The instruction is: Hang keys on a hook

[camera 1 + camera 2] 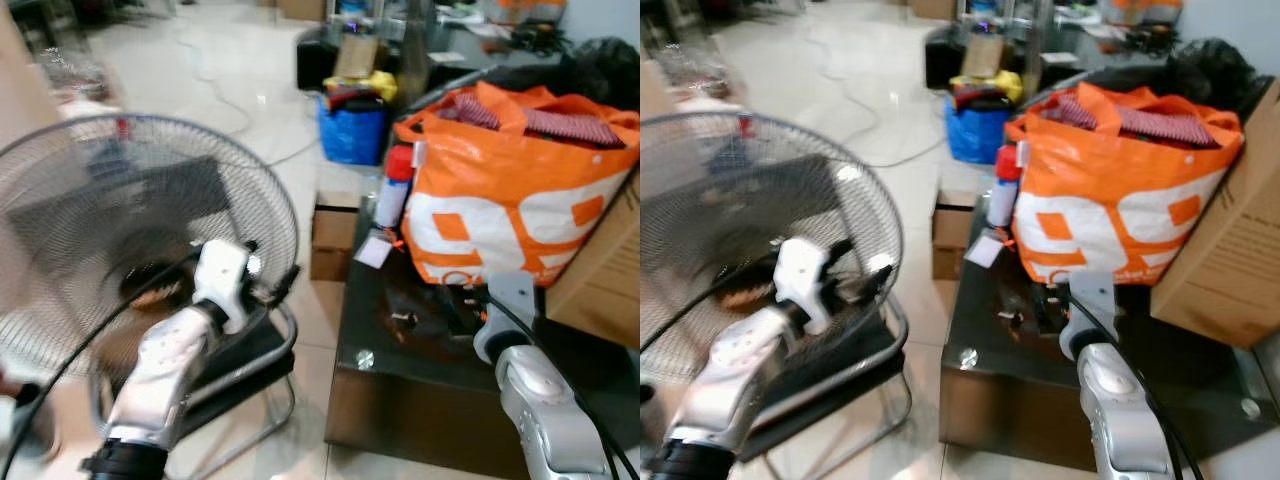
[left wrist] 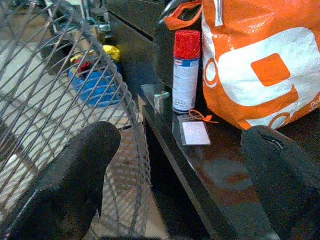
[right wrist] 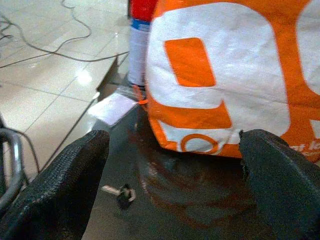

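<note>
The keys [image 3: 121, 194] lie on the dark glass table [image 1: 400, 385] before the orange bag [image 1: 510, 190], just ahead of the right gripper [image 3: 175, 192], fingers spread wide. The left gripper [image 2: 185, 195], also spread, hovers farther off beside the fan [image 1: 120, 230].

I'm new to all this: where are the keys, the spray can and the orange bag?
keys [image 3: 123, 194], right wrist view, on the dark key head.
spray can [image 2: 185, 75], left wrist view, on its white and blue body.
orange bag [image 1: 500, 210], left eye view, on its printed front.
</note>
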